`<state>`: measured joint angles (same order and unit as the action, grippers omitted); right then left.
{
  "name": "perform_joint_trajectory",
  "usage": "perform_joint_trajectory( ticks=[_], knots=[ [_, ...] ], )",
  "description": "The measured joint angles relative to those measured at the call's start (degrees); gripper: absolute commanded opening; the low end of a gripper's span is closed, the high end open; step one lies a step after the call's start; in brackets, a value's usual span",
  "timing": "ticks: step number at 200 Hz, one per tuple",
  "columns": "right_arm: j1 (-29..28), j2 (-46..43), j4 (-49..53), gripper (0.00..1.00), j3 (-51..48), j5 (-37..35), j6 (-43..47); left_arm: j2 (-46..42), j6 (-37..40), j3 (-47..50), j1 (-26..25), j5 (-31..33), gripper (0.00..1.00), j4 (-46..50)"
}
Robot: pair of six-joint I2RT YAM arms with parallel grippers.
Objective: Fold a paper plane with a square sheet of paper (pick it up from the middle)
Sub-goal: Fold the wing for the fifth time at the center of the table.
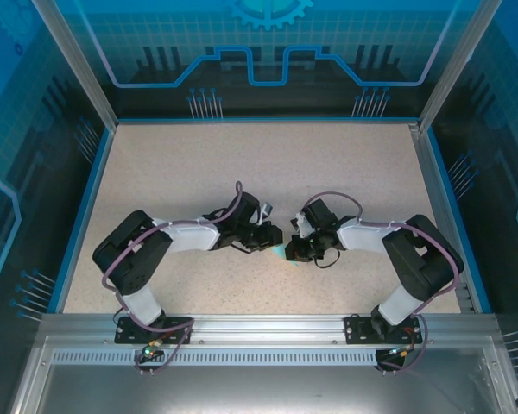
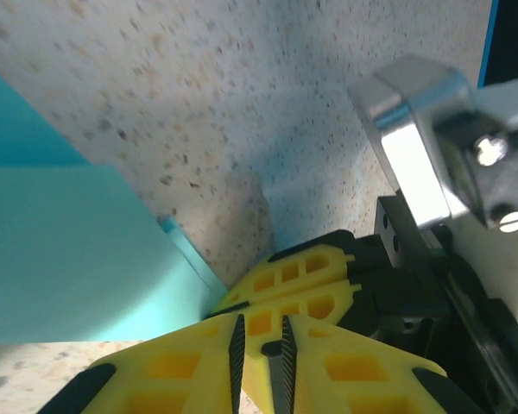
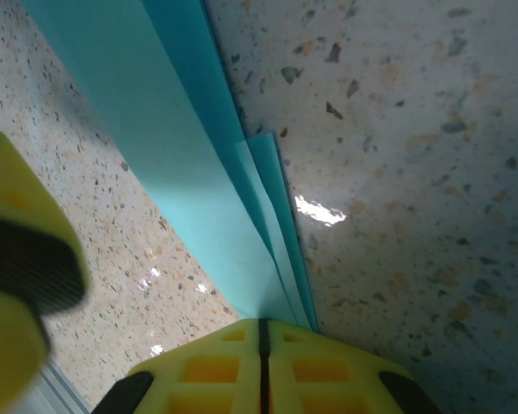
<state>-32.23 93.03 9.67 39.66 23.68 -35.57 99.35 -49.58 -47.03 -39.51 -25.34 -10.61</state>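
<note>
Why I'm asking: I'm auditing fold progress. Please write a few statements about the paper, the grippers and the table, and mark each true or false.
1. The cyan paper is one flat layer. False: several folded layers overlap.
2. The right gripper is shut on the paper. True.
3. The left gripper is at the far edge of the table. False: it meets the right gripper mid-table.
4. The table is speckled. True.
</note>
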Motion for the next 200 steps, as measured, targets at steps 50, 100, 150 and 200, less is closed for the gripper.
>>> perform_joint_trajectory(
  ticks=[50,100,150,200],
  knots=[
    [0.0,0.0,0.3,0.07,0.1,0.0,-0.2,3.0,-2.4,0.0,-1.0,1.3,0.15,-1.6],
    [0.0,0.2,0.4,0.07,0.2,0.0,-0.2,5.0,-4.1,0.3,-1.3,2.9,0.13,-1.7],
    [0.0,0.7,1.5,0.07,1.1,0.0,-0.2,5.0,-4.3,0.3,-1.6,5.2,0.12,-0.3],
    [0.0,1.5,3.2,0.07,2.2,-0.3,-0.2,5.0,-2.7,-1.7,-1.7,7.4,0.13,4.2]
  ],
)
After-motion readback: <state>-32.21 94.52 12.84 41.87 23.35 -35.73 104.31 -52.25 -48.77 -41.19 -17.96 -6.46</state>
